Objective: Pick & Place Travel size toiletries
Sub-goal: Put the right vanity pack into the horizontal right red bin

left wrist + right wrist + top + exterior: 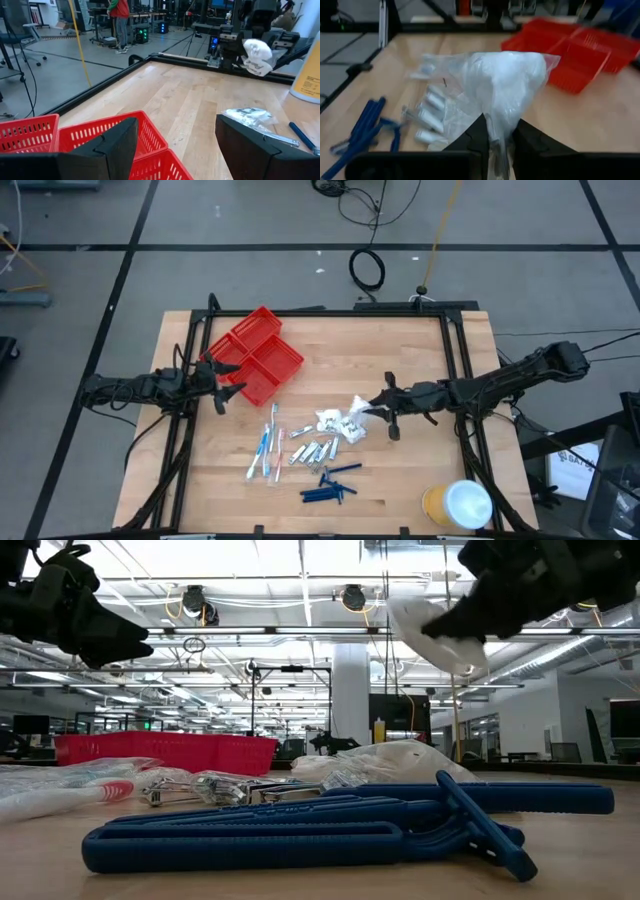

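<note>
A pale wooden table [400, 350] fills the scene from above, framed by black rails, with a dark robot arm reaching in from each side. At the near right corner stands a large yellow tub with a white lid [458, 505], well apart from the work. Toward the far left sits a red compartmented tray [258, 352], likely where the toiletries are meant to go. The left gripper [224, 385] hovers just beside the tray's near edge, its fingers spread wide and holding nothing; it is moving slowly. In the middle of the table the toiletries lie loose: thin blue-and-white toothbrushes [265, 445] to the left, small silvery clippers [315, 451] beside them, dark blue stick-like pieces [330, 485] nearest the front edge, and white crinkly packets [338, 423] on the right of the group. The right gripper [383, 408] is just to the right of that packet pile, fingers clamped on the thin plastic edge of one white packet [507, 85]. The table-height view shows this packet raised clear of the wood, and the wrist view shows it bunched above the closed fingertips, with the other items below. Pinching the loose wrapper rather than the body probably suits a soft, crinkly bag that offers no firm sides. The grip looks slight, so the packet could slip on the way to the tray.
</note>
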